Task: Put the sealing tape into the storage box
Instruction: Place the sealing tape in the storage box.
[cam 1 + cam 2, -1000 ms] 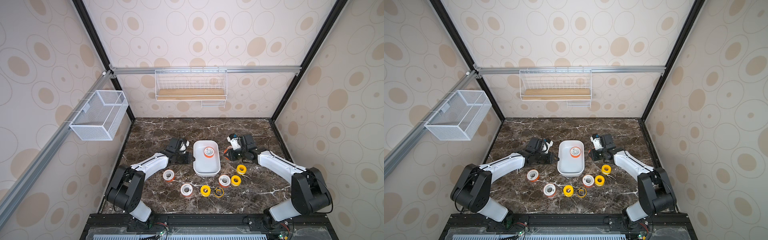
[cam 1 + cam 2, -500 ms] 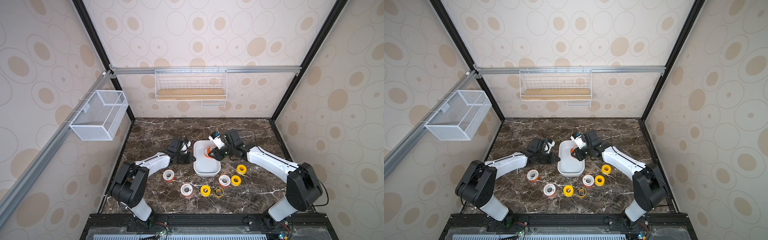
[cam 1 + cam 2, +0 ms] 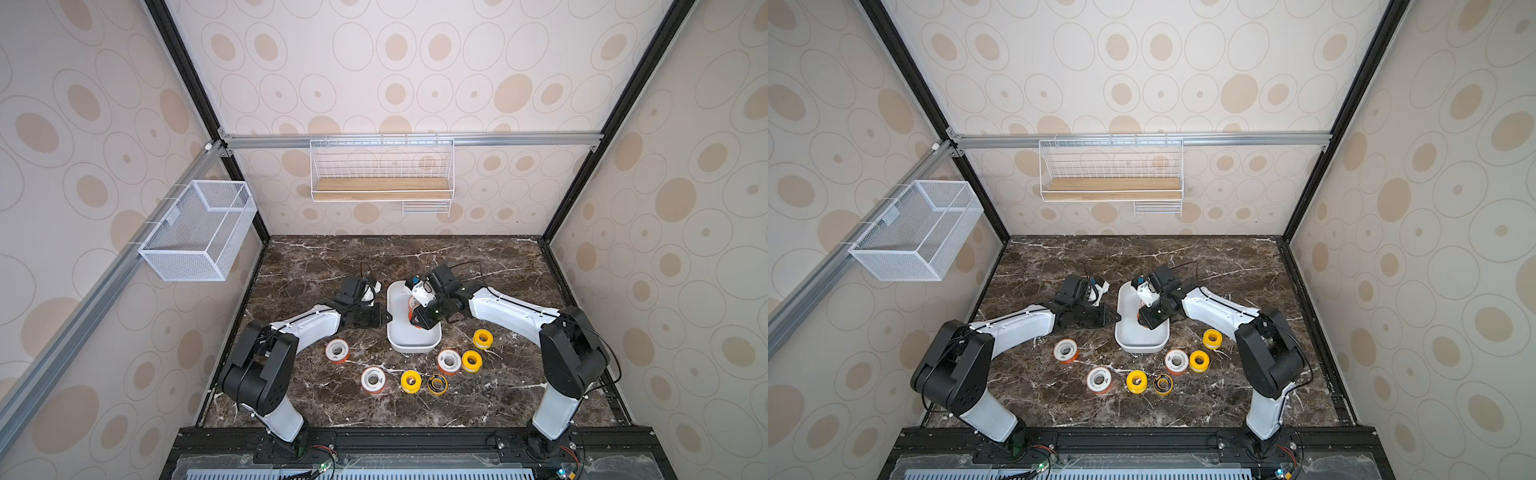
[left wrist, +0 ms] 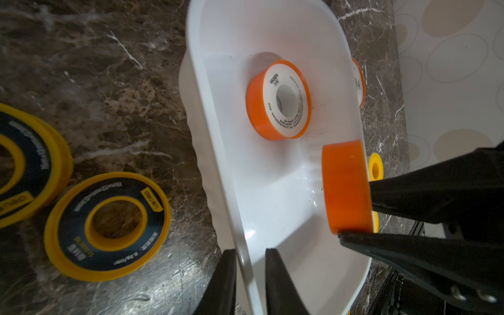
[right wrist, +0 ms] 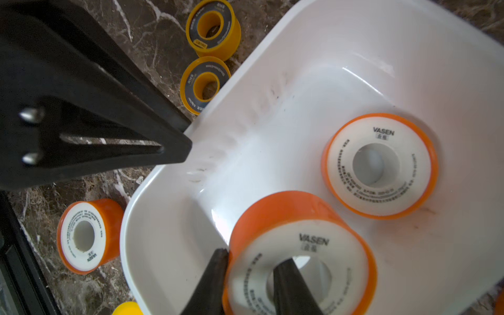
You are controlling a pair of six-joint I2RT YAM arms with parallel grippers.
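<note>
Right gripper (image 5: 252,259): narrow, clamped on an orange spool (image 5: 300,218) with a white face. One finger presses the outer wall and the other passes through the central hole; the frame edge cuts off the finger bases. The held spool sits over the interior of the storage box (image 5: 152,196), and whether it touches the floor cannot be told.

A second orange spool (image 5: 379,165) lies flat, face up, on the box floor, apart from the held one.

Left gripper (image 4: 251,272): narrow, pinching the box's side wall, one finger inside and one outside.

In both top views the right wrist covers much of the box, so the two inner spools show only as orange slivers.

On the marble table (image 3: 332,266), near the box's front end, lie three orange-and-white spools (image 3: 337,350), three plain yellow spools (image 3: 410,380) and one yellow-and-black spool (image 3: 437,383).

Two further black-faced spools (image 4: 106,229) lie beside the wall that the left gripper pinches. One is cut off in the left wrist view, and neither can be made out in the top views.
</note>
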